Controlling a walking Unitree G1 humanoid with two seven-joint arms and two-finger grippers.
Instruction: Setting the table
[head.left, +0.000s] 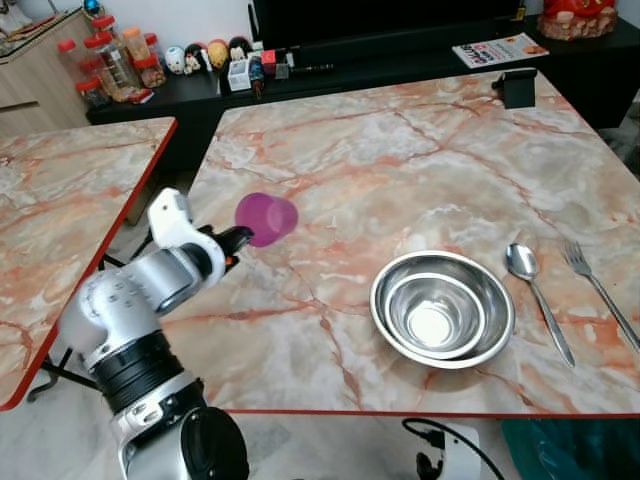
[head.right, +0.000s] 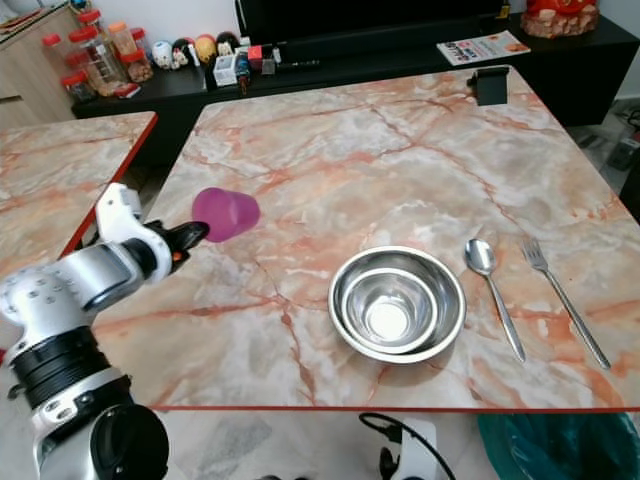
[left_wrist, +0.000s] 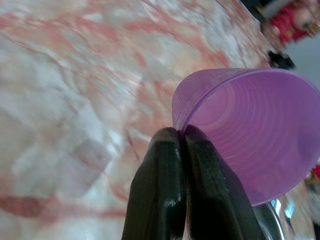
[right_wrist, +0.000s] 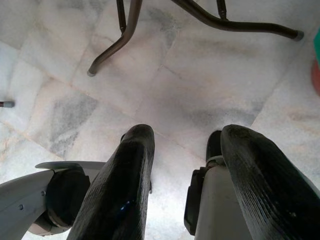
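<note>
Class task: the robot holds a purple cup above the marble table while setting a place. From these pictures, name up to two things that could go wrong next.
1. The left gripper pinches the purple plastic cup only by its thin rim, tilted on its side; it may slip or buckle.
2. Held tilted, the cup might tip over when set down, or knock the stacked steel bowls if placed close to them.

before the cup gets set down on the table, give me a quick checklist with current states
1. Grip on purple cup: ok, left gripper pinches its rim wall between shut fingers.
2. Cup orientation: not ok, it lies tilted sideways, mouth toward the gripper.
3. Cup above table: ok, it hangs over the near left part of the marble top.
4. Landing spot: ok, bare marble lies between the cup and the nested steel bowls.
5. Spoon and fork: ok, lying right of the bowls.
6. Right gripper: ok, idle, open, pointing at the floor.
</note>
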